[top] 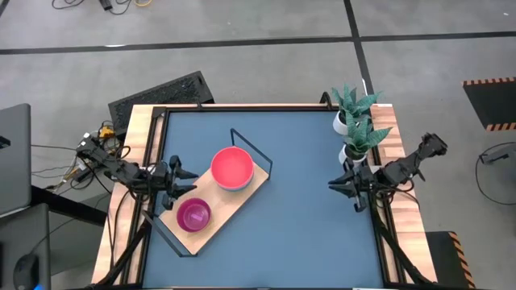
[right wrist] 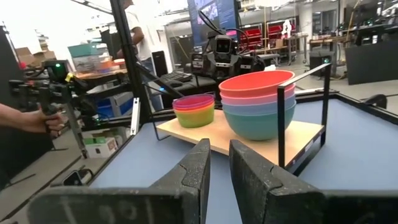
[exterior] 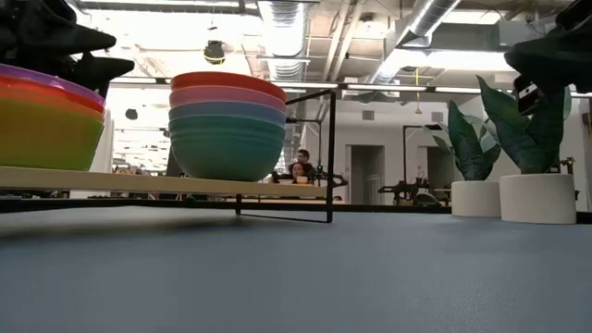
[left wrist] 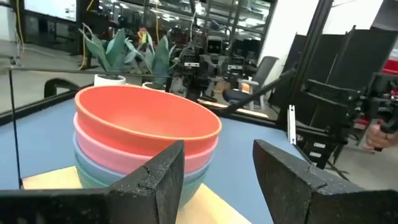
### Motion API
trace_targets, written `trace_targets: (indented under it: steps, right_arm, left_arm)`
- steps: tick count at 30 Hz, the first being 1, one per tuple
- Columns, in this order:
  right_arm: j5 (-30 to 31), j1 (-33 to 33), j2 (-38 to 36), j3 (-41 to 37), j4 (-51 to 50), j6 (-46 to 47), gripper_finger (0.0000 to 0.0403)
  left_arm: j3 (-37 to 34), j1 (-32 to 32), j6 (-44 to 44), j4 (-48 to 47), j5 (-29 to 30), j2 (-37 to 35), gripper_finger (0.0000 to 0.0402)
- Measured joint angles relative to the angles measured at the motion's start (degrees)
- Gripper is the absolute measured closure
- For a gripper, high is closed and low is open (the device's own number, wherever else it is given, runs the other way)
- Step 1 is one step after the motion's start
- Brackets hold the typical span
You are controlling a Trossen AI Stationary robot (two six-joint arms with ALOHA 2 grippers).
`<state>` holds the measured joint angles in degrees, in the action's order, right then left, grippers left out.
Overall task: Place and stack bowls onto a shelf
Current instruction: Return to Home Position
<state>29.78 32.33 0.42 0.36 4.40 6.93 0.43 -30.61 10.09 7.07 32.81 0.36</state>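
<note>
Every bowl in view sits on the shelf [top: 234, 205] — the large stack [top: 232, 167] at one end, the small stack [top: 193, 214] at the other. The left gripper [top: 184, 182], open and empty, hovers just beside the shelf's long edge; the right gripper [top: 339, 185], fingers barely parted, hangs well apart from the shelf.
</note>
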Motion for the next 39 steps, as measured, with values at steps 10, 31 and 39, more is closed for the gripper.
trace_targets:
  steps: [10,31,39]
  right_arm:
    - [-0.17,-1.0,0.15,-0.04,-0.11,-0.03,0.0314]
    - [-0.11,-1.0,7.1,-0.06,-0.11,2.24,0.0314]
    - [-0.08,-0.98,7.13,-0.11,-0.11,2.23,0.0314]
  left_arm:
    - [-0.04,0.01,1.79,3.2,-14.22,-0.15,0.0225]
    - [-0.04,0.02,-10.6,-0.71,-23.0,-0.13,0.0225]
    - [-0.04,0.02,-10.41,-2.71,-22.96,-0.11,0.0225]
